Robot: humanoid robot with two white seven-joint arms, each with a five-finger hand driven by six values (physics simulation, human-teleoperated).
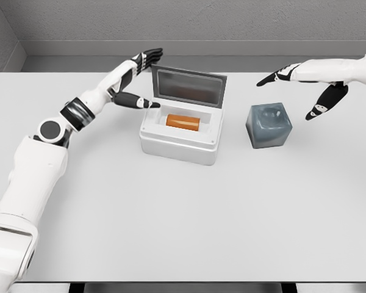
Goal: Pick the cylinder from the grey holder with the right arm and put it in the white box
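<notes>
**Checking where the cylinder lies**

Looking down from my head camera, I find the orange cylinder (183, 122) lying on its side inside the white box (180, 149) at the frame's centre, its long axis running left to right, lid raised behind it. The grey holder (268, 125), just right of the box, looks empty. My right hand (305, 82) hovers in the upper right, above and beyond the holder, fingers spread and grasping nothing. My left hand (137, 79) sits at the box's upper left corner, fingers released, thumb reaching over the rim. The cylinder lies leftward of my right fingers, nearer my left hand. I judge the placing done.
</notes>
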